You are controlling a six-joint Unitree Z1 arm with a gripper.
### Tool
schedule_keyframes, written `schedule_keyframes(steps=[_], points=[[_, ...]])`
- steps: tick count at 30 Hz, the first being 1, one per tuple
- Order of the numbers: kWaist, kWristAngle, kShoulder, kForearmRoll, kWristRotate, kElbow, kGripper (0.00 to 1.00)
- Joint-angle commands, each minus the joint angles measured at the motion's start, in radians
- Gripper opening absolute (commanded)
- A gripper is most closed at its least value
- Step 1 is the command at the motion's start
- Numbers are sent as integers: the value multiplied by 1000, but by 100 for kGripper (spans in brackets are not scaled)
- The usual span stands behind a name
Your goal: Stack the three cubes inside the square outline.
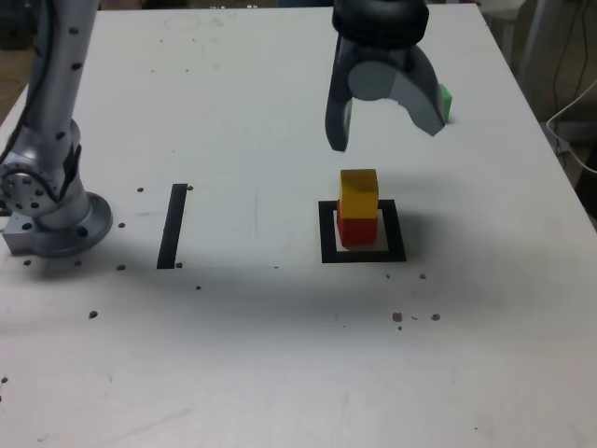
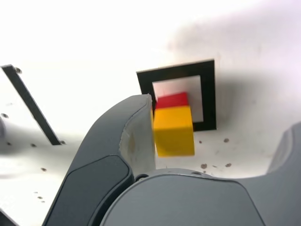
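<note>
Nearest in the exterior view is the pale table (image 1: pixel 233 383), dotted with dark specks, some just in front of the black square outline (image 1: pixel 327 233). Inside that outline sits the red cube (image 1: pixel 358 231), on its white centre, with the yellow cube (image 1: pixel 359 194) resting on top of it. The two make a short upright stack, and the wrist view shows a strip of the red cube's side not hidden by the yellow cube. Well apart from the outline, toward the exterior view's left, a straight black strip (image 1: pixel 173 227) lies on the table, and beyond it, further left, is the round grey arm base (image 1: pixel 70 229). The gripper (image 1: pixel 385 139) hangs over the table above the stack, its two curved grey fingers spread wide with nothing between their tips; in the exterior view it shows apart from the yellow cube. Farther back, the green cube (image 1: pixel 446 105) is on the table, partly hidden behind the finger on the exterior view's right, well apart from the outline. Past the table's edge on that same side, a thin white cable (image 1: pixel 562 144) curves down.
</note>
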Motion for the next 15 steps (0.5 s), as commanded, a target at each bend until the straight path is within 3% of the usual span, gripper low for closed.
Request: schedule_keyframes(steps=[1, 15], points=[[20, 0, 20, 21, 22, -28, 99], [157, -14, 131, 88, 39, -240, 99]])
